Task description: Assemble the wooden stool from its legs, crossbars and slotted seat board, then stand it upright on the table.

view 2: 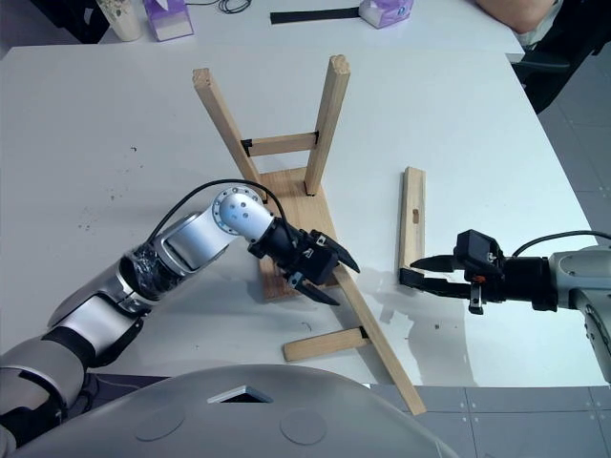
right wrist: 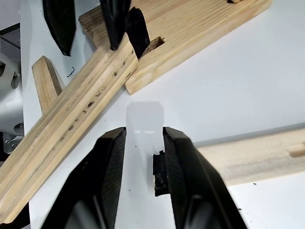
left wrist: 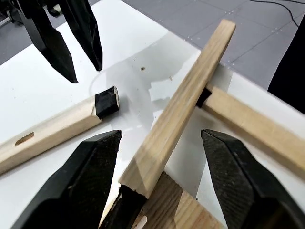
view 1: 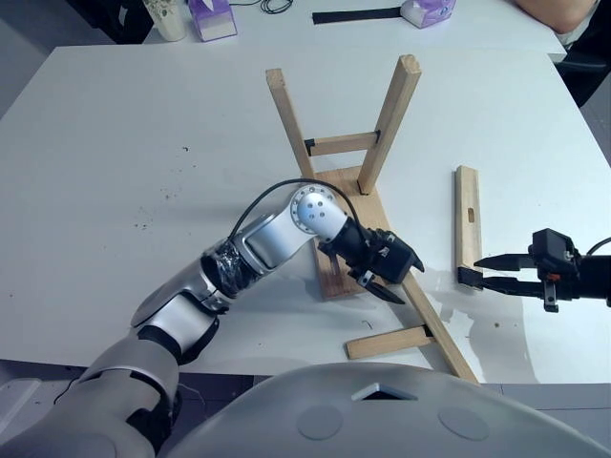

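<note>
1. Jaws of left gripper (view 2: 344, 283) spread wide, straddling slanted leg (view 1: 434, 324) beside seat board (view 1: 329, 277); nothing clamped.
2. Right gripper (view 1: 474, 272) narrowly parted, empty, at black-capped near end of loose leg (view 1: 467, 215).
3. Loose leg lying near-to-far, running away from right jaws; probably the right arm's pick.

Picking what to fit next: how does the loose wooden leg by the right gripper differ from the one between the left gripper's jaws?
The loose pale wooden leg lies alone; the long pale wooden leg meets the wooden seat board. The long leg carries a crossbar; the loose leg shows an empty slot. Both are square-section.
</note>
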`<act>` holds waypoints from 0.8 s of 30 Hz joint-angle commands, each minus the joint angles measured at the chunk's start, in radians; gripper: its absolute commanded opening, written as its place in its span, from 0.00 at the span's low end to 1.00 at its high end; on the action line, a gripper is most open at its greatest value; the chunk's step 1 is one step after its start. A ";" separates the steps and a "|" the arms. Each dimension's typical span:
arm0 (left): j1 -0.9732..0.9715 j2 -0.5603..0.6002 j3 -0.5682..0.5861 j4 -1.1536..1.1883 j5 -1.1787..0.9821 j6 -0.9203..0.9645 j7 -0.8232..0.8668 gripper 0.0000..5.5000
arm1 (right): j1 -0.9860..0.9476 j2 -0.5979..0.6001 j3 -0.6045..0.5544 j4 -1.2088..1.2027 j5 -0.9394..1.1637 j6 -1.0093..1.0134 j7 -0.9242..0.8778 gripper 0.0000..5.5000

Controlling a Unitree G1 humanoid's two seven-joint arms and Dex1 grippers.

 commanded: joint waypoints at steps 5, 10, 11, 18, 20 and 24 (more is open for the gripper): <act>-0.026 -0.038 -0.034 0.164 0.097 -0.121 -0.007 0.56 | 0.009 0.009 0.015 -0.013 -0.019 -0.013 -0.018 0.26; -0.032 -0.053 -0.006 0.249 0.113 -0.176 -0.005 0.48 | 0.023 0.019 0.015 -0.018 -0.029 -0.022 -0.034 0.26; -0.031 -0.050 0.001 0.261 0.111 -0.187 -0.008 0.46 | 0.027 0.021 0.012 -0.019 -0.030 -0.023 -0.039 0.26; -0.005 0.017 0.063 0.295 0.107 -0.251 -0.016 0.25 | 0.039 0.050 -0.016 -0.030 -0.020 -0.008 -0.071 0.26; 0.008 0.032 0.081 0.288 0.098 -0.249 -0.017 0.19 | 0.049 0.056 -0.023 -0.037 -0.019 -0.007 -0.078 0.26; 0.039 0.046 0.123 0.258 0.063 -0.212 -0.011 0.11 | 0.057 0.064 -0.027 -0.041 -0.021 -0.007 -0.086 0.26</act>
